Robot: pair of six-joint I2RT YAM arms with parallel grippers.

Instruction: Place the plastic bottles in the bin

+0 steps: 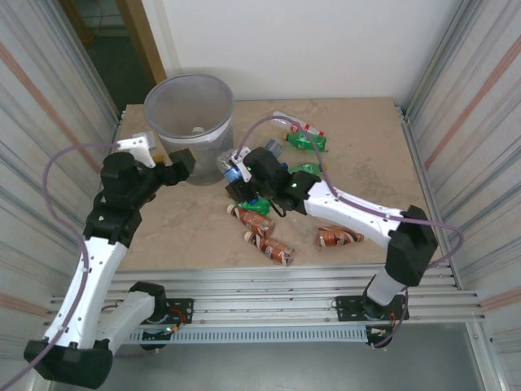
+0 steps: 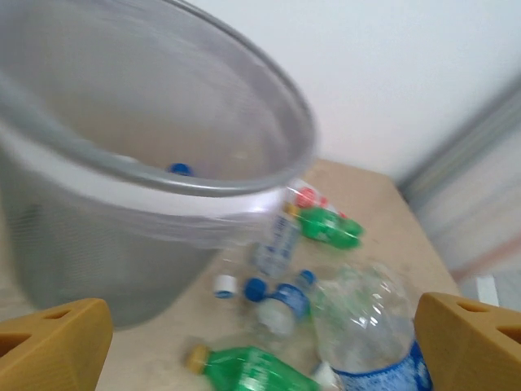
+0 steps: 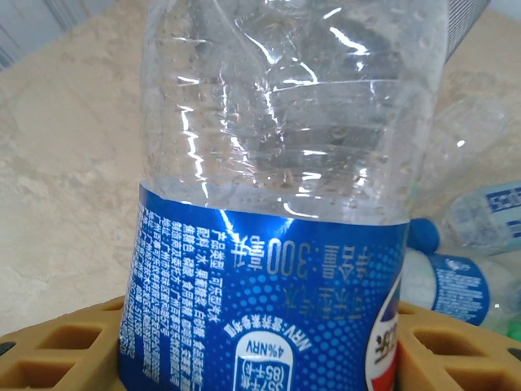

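Note:
The bin (image 1: 189,122) stands at the back left of the table, and a blue cap (image 2: 181,169) lies inside it. My right gripper (image 1: 241,174) is shut on a clear plastic bottle with a blue label (image 3: 277,244), held just right of the bin; yellow fingers (image 3: 65,342) press its sides. My left gripper (image 1: 184,167) hangs open at the bin's near wall (image 2: 98,244), holding nothing. Other plastic bottles lie on the table: a green one (image 2: 244,366), a small clear one (image 2: 285,301), and brown ones (image 1: 252,218).
More bottles lie at the back right, a green one (image 1: 308,142) among them, and near the front a few brown ones (image 1: 277,250) (image 1: 338,238). Bottles with white (image 2: 225,284) and blue (image 2: 256,289) caps lie by the bin. Corrugated walls close in both sides.

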